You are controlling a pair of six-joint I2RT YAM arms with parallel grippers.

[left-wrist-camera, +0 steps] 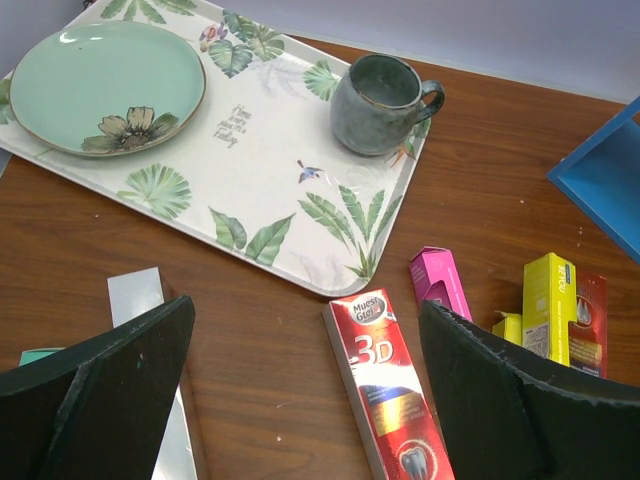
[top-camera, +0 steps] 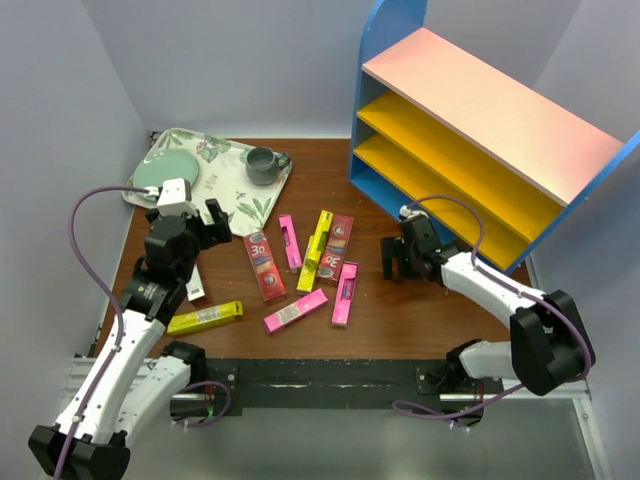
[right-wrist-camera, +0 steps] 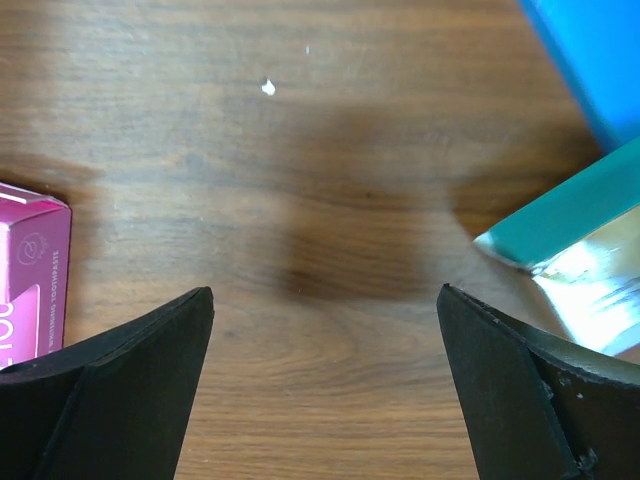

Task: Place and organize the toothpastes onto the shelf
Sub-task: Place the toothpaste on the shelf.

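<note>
Now both tools stand wide open and hold nothing. The left tool (left-wrist-camera: 305,330) hovers over the desk (left-wrist-camera: 500,200); a white carton (left-wrist-camera: 135,295) lies under one finger and a red toothpaste (left-wrist-camera: 385,390) just inside the other. Beyond them sits the floral tray (left-wrist-camera: 270,150) with a plate (left-wrist-camera: 100,85) and a mug (left-wrist-camera: 380,100). The right tool (right-wrist-camera: 325,300) hangs over open wood, a pink carton (right-wrist-camera: 30,270) outside one finger and a teal carton (right-wrist-camera: 570,225) by the other. The overhead view shows the shelf (top-camera: 480,130) beyond the right tool, and more cartons scattered between the tools.
</note>
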